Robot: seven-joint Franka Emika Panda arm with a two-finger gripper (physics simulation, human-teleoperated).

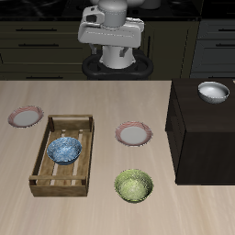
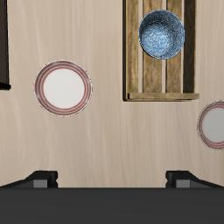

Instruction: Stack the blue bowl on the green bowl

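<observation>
The blue bowl [image 1: 65,149] [image 2: 161,33], light blue and speckled, sits upright inside a slatted wooden tray [image 1: 41,174] [image 2: 140,79]. The green bowl [image 1: 134,186], olive with a mottled inside, stands on the table near the front edge, beside the tray; the wrist view does not show it. My gripper [image 1: 110,44] [image 2: 112,179] hangs high at the back of the table, far from both bowls. Its fingers are spread wide with nothing between them.
A pink-rimmed plate [image 1: 134,135] [image 2: 63,87] lies between the tray and a dark cabinet [image 1: 202,138]. A second plate [image 1: 26,117] [image 2: 213,124] lies beyond the tray's other side. A plain white-grey bowl [image 1: 213,91] rests on top of the cabinet.
</observation>
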